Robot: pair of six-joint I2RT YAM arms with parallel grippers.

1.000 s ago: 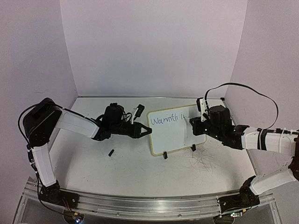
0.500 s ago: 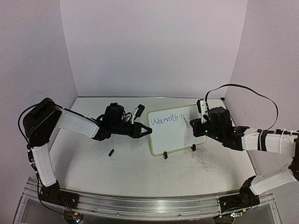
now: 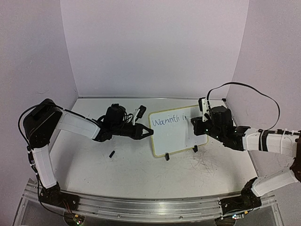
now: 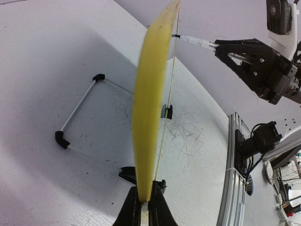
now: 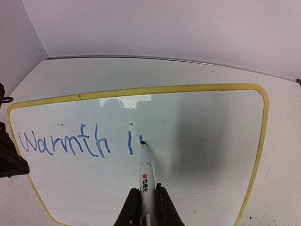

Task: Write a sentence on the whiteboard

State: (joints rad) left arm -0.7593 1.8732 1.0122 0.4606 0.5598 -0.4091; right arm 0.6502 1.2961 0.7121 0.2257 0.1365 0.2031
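1. The whiteboard (image 3: pixel 175 139) stands propped at centre-right of the top view.
2. The sentence (image 5: pixel 66 143) so far reads "Warmth i", upper left on the board.
3. The marker (image 5: pixel 145 170) tip seems to touch beside the "i".
4. The right gripper (image 5: pixel 146 192) clenches the marker; the left gripper (image 4: pixel 145 194) clamps the board's yellow edge.
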